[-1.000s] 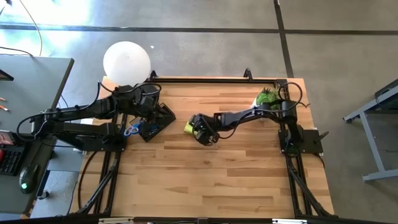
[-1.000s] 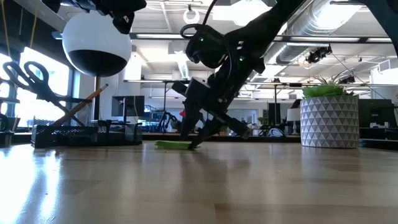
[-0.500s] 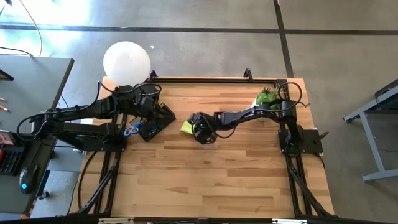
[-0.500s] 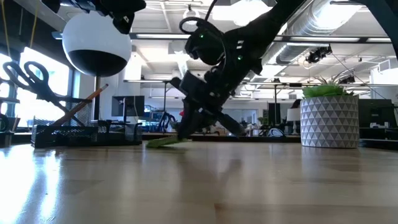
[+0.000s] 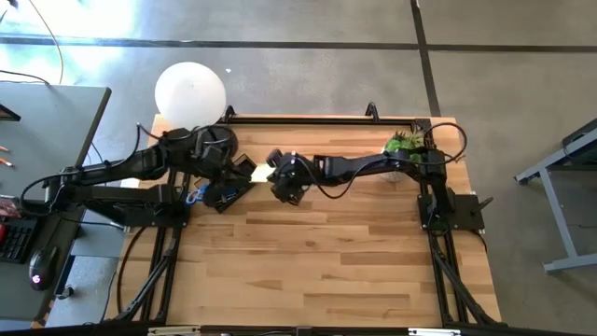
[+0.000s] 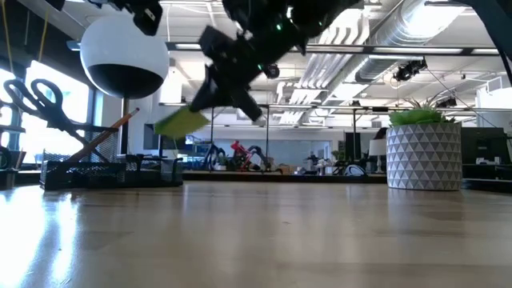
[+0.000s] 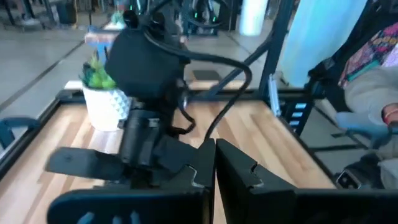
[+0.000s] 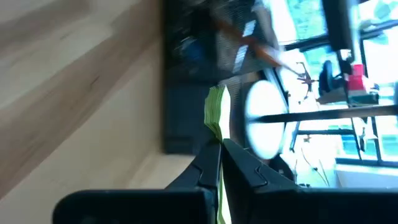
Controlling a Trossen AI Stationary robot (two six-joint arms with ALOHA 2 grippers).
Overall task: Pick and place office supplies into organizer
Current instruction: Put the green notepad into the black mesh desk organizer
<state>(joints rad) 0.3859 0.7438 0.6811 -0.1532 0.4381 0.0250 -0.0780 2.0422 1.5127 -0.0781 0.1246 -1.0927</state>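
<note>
A second ago the right gripper (image 5: 272,174) was low on the wooden table (image 5: 326,261), its fingers at the yellow sticky-note pad (image 6: 180,122) lying flat on the boards near the table's middle; now it has lifted the pad clear of the surface and carried it left, toward the organizer (image 5: 224,191). In the low view the pad hangs in the air, tilted, well above the tabletop. The right wrist view shows the two dark fingers pressed against the pad's thin edge, its stacked yellow-green leaves (image 8: 216,109) visible as a narrow layered strip. The left gripper (image 5: 227,157) has barely shifted, still sitting over the far part of the organizer beside the right gripper; in its wrist view the dark fingers (image 7: 242,174) lie close together with nothing between them. The organizer is a black tray at the far left of the table, with blue-handled scissors (image 5: 196,195) at its left end and an orange pencil (image 6: 108,136) leaning up out of it. A smooth white globe lamp (image 5: 189,92) stands behind it, and a potted green plant (image 6: 423,144) in a faceted white pot stands at the far right. No writing is readable.
</note>
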